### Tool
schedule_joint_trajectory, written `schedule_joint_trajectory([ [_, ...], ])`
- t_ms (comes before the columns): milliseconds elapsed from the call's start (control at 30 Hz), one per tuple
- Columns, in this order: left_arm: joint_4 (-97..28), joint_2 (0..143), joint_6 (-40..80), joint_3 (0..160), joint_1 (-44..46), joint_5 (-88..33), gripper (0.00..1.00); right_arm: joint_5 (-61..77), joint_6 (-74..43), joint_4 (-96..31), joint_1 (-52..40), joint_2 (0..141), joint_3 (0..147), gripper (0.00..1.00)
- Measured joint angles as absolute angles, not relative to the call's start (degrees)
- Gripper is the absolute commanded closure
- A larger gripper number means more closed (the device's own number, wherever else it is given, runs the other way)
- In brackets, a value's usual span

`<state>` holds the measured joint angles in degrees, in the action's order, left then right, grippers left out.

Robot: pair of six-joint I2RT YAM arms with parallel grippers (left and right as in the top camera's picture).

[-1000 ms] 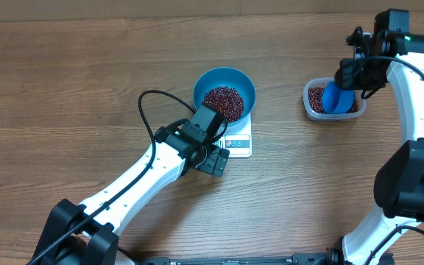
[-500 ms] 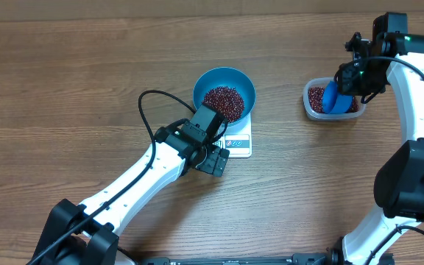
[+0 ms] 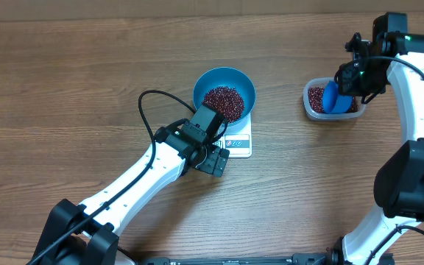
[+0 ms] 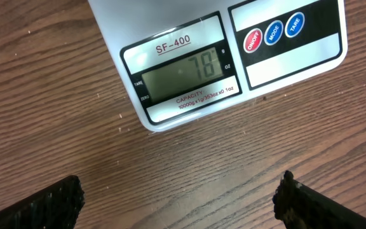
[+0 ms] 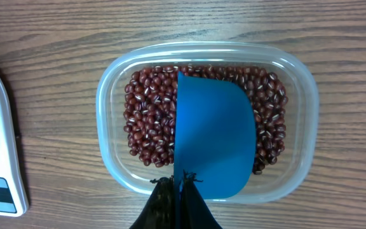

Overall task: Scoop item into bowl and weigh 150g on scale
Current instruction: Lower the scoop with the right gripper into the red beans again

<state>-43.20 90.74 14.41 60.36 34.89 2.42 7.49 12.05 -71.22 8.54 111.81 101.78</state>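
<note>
The bowl [image 3: 249,92] of beans [image 3: 223,101] sits on the scale [image 4: 183,63], display edge facing the left gripper [image 4: 180,197], whose fingers stand wide. The right gripper [image 5: 180,194] pinches the scoop [image 5: 215,143] in the tub [image 5: 307,127], its long axis running straight out from the fingers.

One table [image 3: 65,66]. Two arms, the left arm [image 3: 138,177] and the right arm [image 3: 422,103], with one gripper apiece: the left gripper [image 4: 180,203] and the right gripper [image 5: 178,197], so two in all. In the left wrist view two dark fingertips [image 4: 49,203] show, one at each lower corner.

One bowl [image 3: 205,82]. One scale [image 4: 170,19]. One tub [image 5: 305,121]. One scoop [image 5: 215,140].

The beans [image 5: 146,121] lie in two heaps – one in the bowl, one in the tub – and are too many to count singly.

The scale has one display [image 4: 170,79] showing two digits, and three round buttons – one red button [image 4: 253,41] and two blue buttons [image 4: 274,32].
</note>
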Motion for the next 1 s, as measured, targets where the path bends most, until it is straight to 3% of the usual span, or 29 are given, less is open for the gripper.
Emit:
schedule_joint_trajectory([
  [333,-43.2,90.7,14.4,60.4,34.9,2.4,0.00,5.3,12.5,-73.5,6.7,111.8,109.7,0.96],
  [733,-43.2,90.7,14.4,60.4,34.9,2.4,0.00,-16.2,13.2,-76.5,-4.8,111.8,109.1,0.96],
  [1000,-43.2,90.7,14.4,60.4,34.9,2.4,0.01,-24.2,13.5,-69.7,-5.3,111.8,101.8,0.96],
])
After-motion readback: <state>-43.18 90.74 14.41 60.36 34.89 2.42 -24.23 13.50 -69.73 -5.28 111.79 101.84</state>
